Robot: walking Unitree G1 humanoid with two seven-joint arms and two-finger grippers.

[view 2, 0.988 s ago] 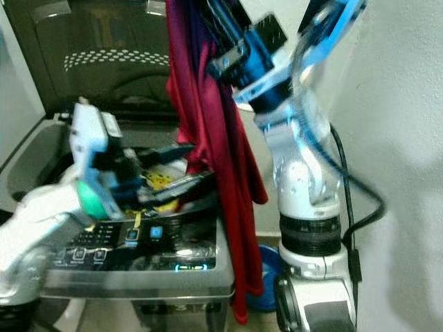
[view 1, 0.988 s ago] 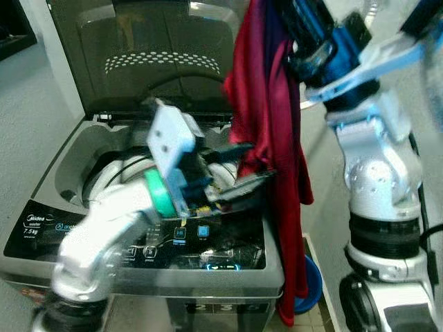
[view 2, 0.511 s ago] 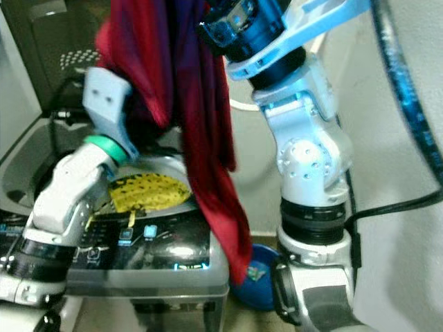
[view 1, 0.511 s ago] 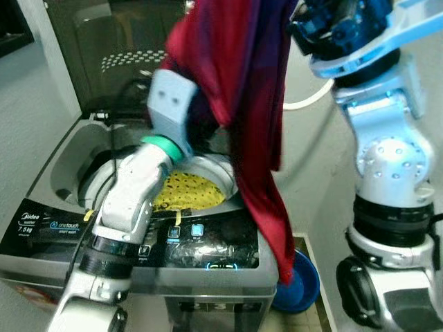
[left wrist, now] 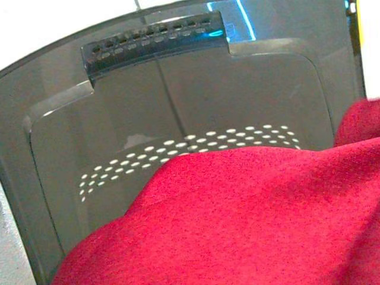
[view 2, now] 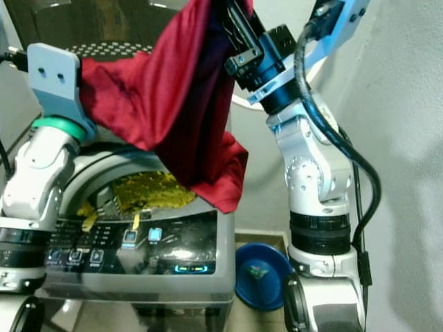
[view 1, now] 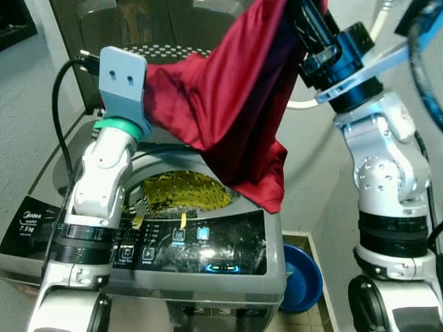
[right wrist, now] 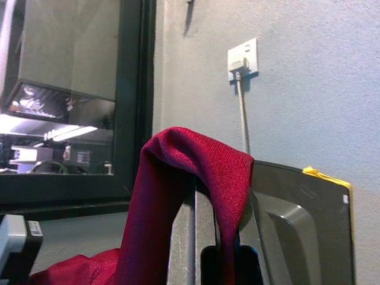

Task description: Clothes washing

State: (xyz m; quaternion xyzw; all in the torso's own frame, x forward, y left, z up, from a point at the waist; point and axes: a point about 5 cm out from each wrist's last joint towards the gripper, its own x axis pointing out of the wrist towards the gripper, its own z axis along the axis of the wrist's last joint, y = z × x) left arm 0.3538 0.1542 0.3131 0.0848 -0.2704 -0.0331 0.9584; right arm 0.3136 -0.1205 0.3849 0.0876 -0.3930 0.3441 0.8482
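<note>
Left eye view shows you the red garment [view 1: 228, 97] stretched above the open washing machine [view 1: 208, 256], a yellow cloth [view 1: 183, 190] in its drum. Your right pincer [right wrist: 217, 237] at 1 o'clock pinches it; the left pincer's state you cannot tell.

One red garment [view 1: 228, 104], one washing machine [view 1: 208, 256], one blue basin [view 1: 301, 277].

The left claw's fingertips are hidden behind the red cloth [view 1: 235, 104]. The right claw is cut off by the upper picture edge and wrapped in cloth. Much of the washing machine's [view 1: 228, 266] drum opening is covered.
</note>
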